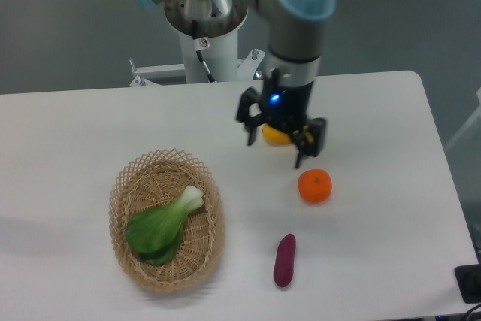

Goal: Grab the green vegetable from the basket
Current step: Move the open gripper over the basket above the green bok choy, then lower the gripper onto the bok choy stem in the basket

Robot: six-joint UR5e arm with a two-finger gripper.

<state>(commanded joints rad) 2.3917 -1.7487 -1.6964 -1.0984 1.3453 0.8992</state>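
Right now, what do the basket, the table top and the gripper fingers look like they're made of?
The basket: woven wicker or rattan, light tan and matte, with visible weave and an open looped rim. The table top: smooth white surface, likely laminate or painted board, faint sheen; can't tell which. The gripper fingers: black, hard-looking, probably metal or plastic; too small to settle.

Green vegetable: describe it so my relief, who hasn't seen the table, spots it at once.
Find the wicker basket at the table's front left. The green vegetable lies inside it, pale stem end pointing up and right. It is the only leafy green item; the orange and purple sweet potato sit outside, to the right.
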